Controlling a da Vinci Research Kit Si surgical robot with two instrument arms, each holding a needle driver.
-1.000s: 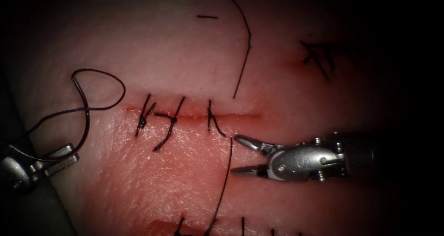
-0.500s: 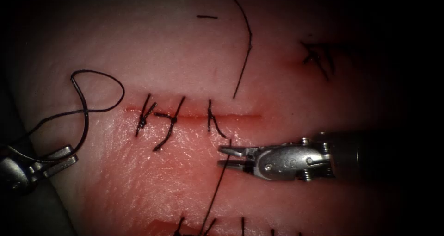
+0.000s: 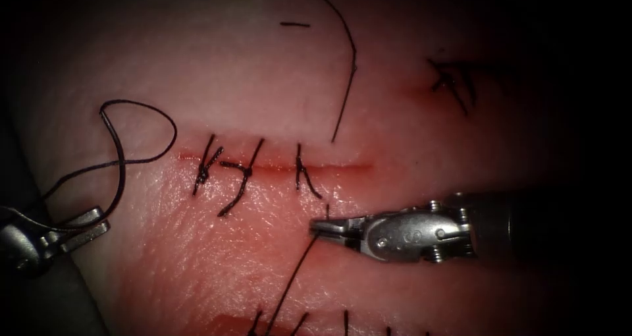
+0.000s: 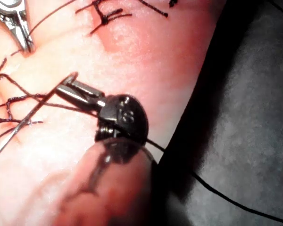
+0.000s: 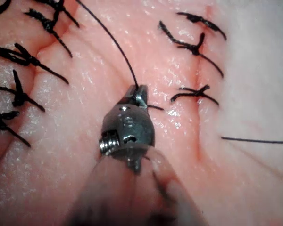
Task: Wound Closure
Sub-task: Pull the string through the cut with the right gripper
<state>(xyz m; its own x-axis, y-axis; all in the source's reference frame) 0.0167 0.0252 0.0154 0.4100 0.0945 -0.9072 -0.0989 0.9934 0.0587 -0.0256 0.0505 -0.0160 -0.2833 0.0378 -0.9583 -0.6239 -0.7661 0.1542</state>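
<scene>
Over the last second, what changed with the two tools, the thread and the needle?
The right arm's tool moved left with open jaws around the thin black thread below the cut, then shut on it; the strand now bends at the jaws. The left arm's tool stayed put, holding the curved steel needle near one end, clear of the pale pink tissue.

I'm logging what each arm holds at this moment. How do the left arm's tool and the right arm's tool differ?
The left tool grips the curved needle, which lies free over the tissue; the right tool grips the thread just below the cut. The left tool sits at the tissue's left edge, the right one over the tissue's middle. Both have their jaws shut.
</scene>
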